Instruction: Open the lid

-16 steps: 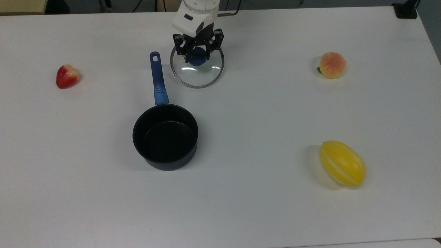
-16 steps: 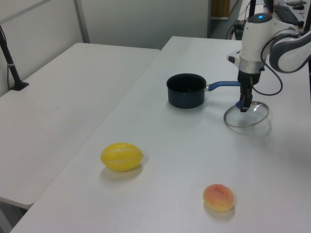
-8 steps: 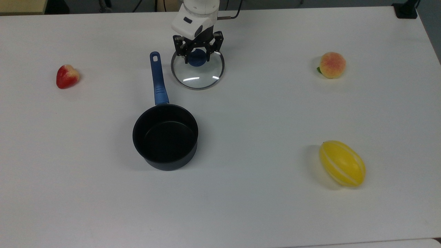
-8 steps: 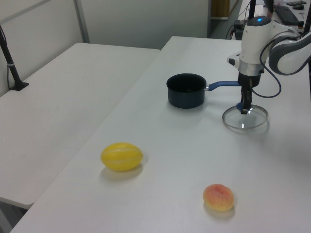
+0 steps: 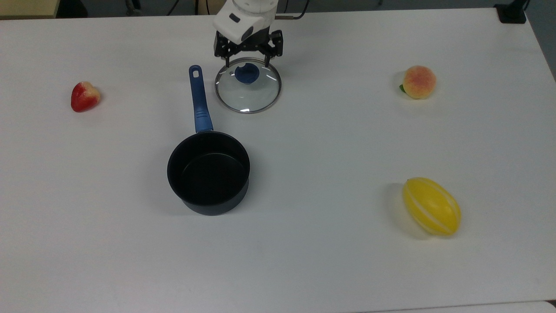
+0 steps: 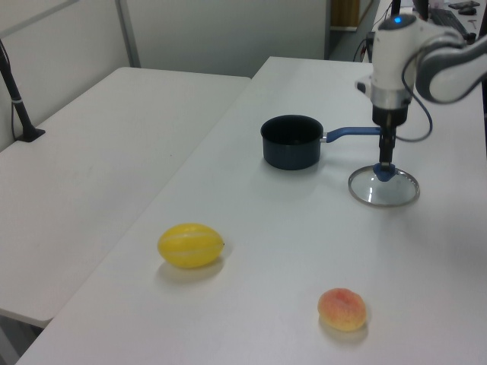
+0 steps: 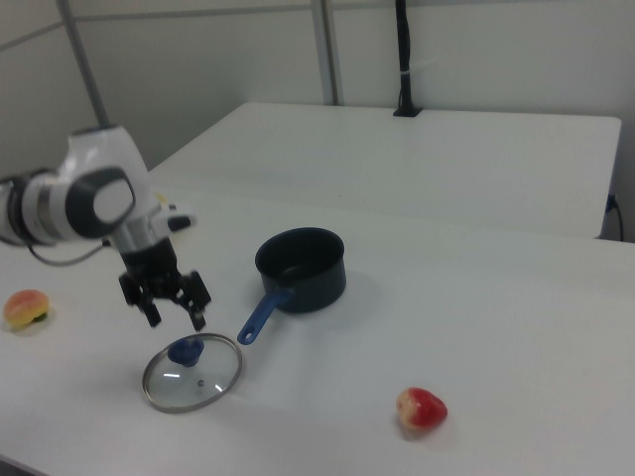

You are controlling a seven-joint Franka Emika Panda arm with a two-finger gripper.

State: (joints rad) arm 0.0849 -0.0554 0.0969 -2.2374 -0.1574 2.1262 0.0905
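Two fingers point(image 7: 196, 319) of the gripper point(image 5: 247, 63) are hanging spread wide, gripping nothing, just above the blue knob point(image 5: 247, 74). Lid point(image 5: 248, 91) is lying flat on the white table point(image 5: 330, 143), beside the saucepan point(image 5: 208, 172) handle, off the pan.

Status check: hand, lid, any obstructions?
Hand open, above the knob. Lid flat on table, off the saucepan. Nothing in the way.
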